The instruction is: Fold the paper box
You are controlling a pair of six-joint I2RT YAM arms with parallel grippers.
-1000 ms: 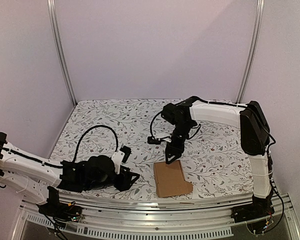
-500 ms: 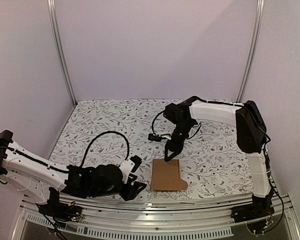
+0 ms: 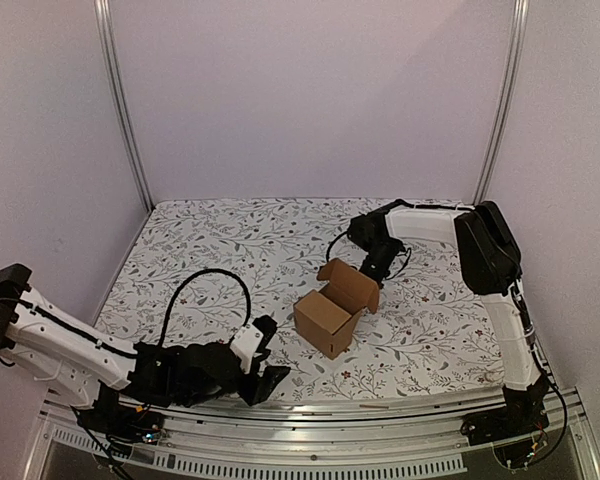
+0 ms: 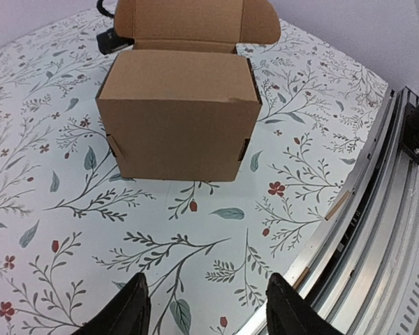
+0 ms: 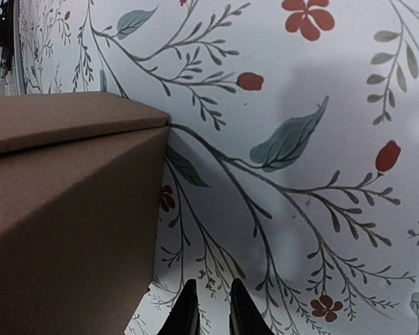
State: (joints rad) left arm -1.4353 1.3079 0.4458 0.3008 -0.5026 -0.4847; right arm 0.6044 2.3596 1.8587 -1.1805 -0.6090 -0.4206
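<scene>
The paper box [image 3: 325, 318] stands on the flowered table as a small brown carton, its lid flap [image 3: 348, 281] raised at the back. In the left wrist view the paper box [image 4: 178, 118] sits ahead of my left gripper [image 4: 206, 307], which is open and apart from it. My left gripper [image 3: 272, 378] lies low near the table's front edge. My right gripper [image 3: 372, 266] is just behind the lid flap. In the right wrist view my right gripper [image 5: 211, 310] has its fingers nearly together with only tablecloth between them, and the paper box [image 5: 63, 209] is beside them on the left.
An aluminium rail [image 4: 377, 209] runs along the table's front edge, close to my left gripper. A black cable [image 3: 210, 285] loops over the left arm. Metal posts [image 3: 125, 110] and walls close off the back and sides.
The cardboard lay flat near the front edge; now it stands as an open carton, a little further left and back. My right gripper closed and moved back-right. My left gripper shifted toward the front edge.
</scene>
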